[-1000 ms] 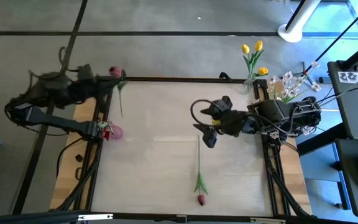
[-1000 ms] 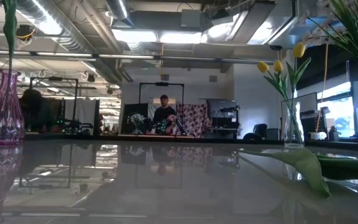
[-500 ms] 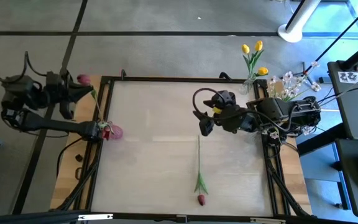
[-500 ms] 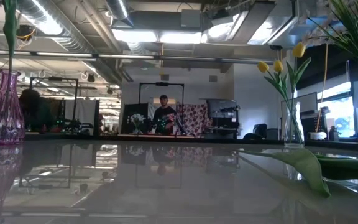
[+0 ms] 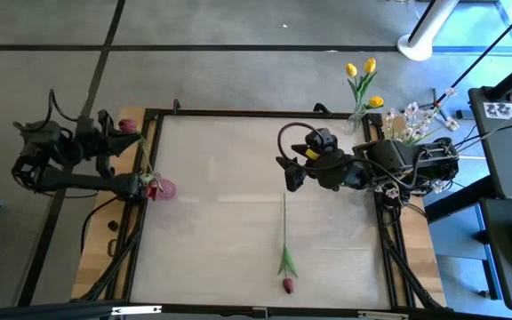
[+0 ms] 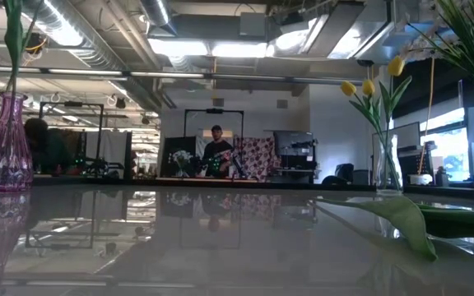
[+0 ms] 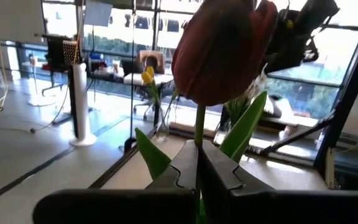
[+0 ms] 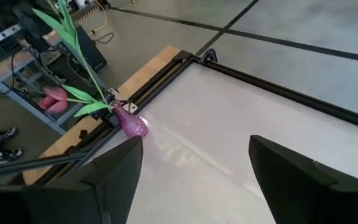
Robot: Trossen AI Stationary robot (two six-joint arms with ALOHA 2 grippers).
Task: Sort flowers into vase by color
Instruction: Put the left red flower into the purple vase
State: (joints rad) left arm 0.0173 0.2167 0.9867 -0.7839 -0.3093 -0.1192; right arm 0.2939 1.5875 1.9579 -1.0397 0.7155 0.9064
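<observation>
The table (image 5: 238, 222) takes up the middle and lower part of the high view, but the low view shows it only as a glossy plane, with a blurred green leaf (image 6: 406, 222) near the lens and neither arm in sight. The clear vase (image 5: 356, 120) at the table's far right corner holds three yellow tulips (image 5: 364, 78); beside it the white blossom sprays (image 5: 413, 120) are partly masked by the right arm, so their container cannot be made out. The purple vase (image 5: 162, 188) at the left edge has the green stem of a dark red tulip (image 7: 222, 53) reaching down to its mouth; whether the stem tip is inside cannot be told. The left gripper (image 7: 199, 177), off the table's left edge, is clenched on that stem just below the bloom. The right gripper (image 5: 293, 176) hovers released above the table's right half. A second dark red tulip (image 5: 285, 253) lies flat near the front edge.
</observation>
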